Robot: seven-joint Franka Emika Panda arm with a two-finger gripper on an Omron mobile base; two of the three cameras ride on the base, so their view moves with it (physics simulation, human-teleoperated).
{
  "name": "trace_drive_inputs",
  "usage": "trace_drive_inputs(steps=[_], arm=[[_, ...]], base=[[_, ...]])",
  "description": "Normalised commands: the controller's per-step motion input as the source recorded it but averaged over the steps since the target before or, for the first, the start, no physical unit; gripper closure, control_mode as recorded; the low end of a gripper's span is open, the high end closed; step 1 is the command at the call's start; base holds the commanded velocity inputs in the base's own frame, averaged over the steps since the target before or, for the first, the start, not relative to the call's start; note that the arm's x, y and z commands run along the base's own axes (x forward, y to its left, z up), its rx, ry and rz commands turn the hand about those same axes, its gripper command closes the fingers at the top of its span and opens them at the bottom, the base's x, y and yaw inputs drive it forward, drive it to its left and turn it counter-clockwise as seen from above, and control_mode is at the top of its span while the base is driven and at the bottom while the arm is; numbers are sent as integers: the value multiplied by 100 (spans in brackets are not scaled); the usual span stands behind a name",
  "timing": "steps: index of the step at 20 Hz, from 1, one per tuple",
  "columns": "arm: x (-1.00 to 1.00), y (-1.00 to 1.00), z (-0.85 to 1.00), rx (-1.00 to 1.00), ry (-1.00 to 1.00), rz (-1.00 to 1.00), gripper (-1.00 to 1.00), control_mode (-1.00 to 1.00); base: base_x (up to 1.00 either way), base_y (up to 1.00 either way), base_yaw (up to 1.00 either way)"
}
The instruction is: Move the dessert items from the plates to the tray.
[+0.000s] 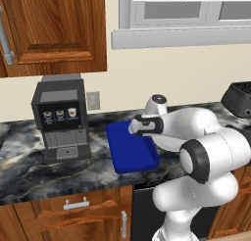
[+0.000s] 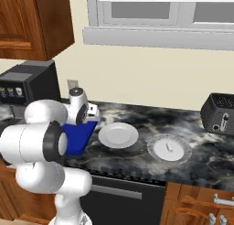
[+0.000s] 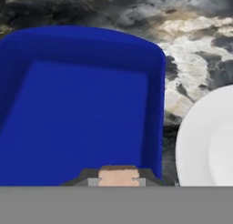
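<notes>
Hand [image 3: 118,176] clamping tan cube [image 3: 118,175] over tray [image 3: 82,109]

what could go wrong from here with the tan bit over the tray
1. The tan bit is pinched in the shut jaws of the gripper above the near part of the tray, close to its wall; released here, it might bounce out onto the counter.
2. The white plate lies right beside the tray; a wide swing could clip it.

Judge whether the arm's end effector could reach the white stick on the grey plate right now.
Probably not yet: the end effector is shut on the tan piece over the tray. The white stick lies uncovered.
</notes>
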Motion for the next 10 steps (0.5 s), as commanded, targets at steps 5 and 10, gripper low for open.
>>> trace_drive_inputs(steps=[5,10], arm=[[0,67,0,0,0,0,100,-100],[12,19,-4,0,1,0,100,-100]], base=[[0,0,0],[0,0,0]])
